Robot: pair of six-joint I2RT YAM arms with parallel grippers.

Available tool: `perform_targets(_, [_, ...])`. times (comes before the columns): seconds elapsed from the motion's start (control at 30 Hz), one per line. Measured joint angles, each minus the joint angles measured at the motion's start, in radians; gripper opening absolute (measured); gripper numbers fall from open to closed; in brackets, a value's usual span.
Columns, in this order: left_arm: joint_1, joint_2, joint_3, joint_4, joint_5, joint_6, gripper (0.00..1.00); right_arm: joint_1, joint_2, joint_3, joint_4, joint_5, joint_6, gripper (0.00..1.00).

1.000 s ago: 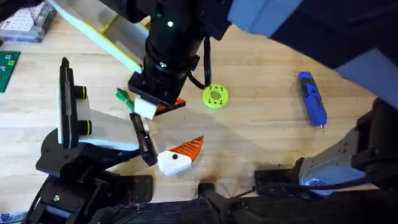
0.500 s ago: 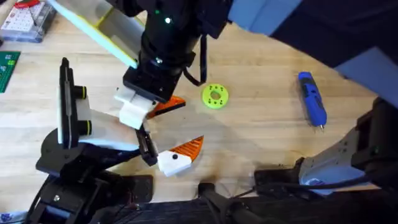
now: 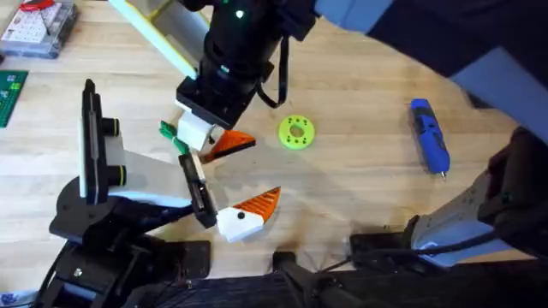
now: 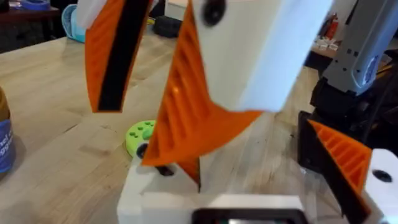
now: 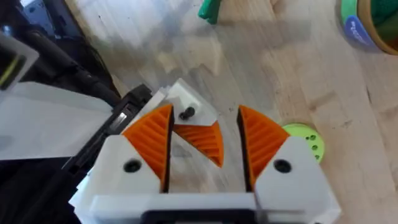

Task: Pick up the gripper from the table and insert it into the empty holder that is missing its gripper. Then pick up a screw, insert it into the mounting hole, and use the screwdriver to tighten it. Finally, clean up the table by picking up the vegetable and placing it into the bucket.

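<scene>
Movement first: half a second back we saw the right claw [image 5: 204, 111] swung down toward the holder [image 3: 137, 171]. Now it has drawn back up the bench [image 3: 360, 171], sitting no higher than it did a second ago. The gripper [image 3: 233, 142] has not shifted through any of this. Its orange wedge lies where it lay, just beside the lime-green disc [image 3: 296, 133] and near the holder's black plate [image 3: 195, 184]. We judge from this that the pick-up is not yet made and the claw is re-aiming.

From the right wrist, the claw stands apart, with the wedge showing in the gap between its ribbed orange pads [image 5: 152, 140]. We cannot tell whether either pad touches it.

The gripper is hard moulded plastic: a small white block with a dark screw hole, tapering into a ribbed orange wedge. Its slanted faces look awkward to pinch, and the flat white block seems the surer hold. Its twin [image 3: 248, 212] is already seated at the end of the holder's plate. The bench is pale wood, smooth and grained. The blue pen-shaped screwdriver [image 3: 430, 135] lies well apart to the right. The small green vegetable [image 3: 168, 130] rests near the holder, and the bucket [image 5: 373, 18] stands farther off.
</scene>
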Motion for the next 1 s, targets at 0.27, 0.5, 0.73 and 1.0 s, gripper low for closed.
perform_targets(0.27, [0.0,0.0,0.0,0.0,0.0,0.0,0.99,0.001,0.014,0.0,0.0,-0.042,0.0,0.515])
perform_targets(0.5, [0.0,0.0,0.0,0.0,0.0,0.0,0.99,0.001,0.014,0.0,0.0,-0.053,0.006,0.453])
perform_targets(0.73, [0.0,0.0,0.0,0.0,0.0,0.0,0.99,0.001,0.025,0.0,-0.017,-0.075,0.008,0.391])
perform_targets(1.0, [0.0,0.0,0.0,0.0,0.0,-0.003,0.99,0.001,0.039,0.0,-0.012,-0.076,0.008,0.294])
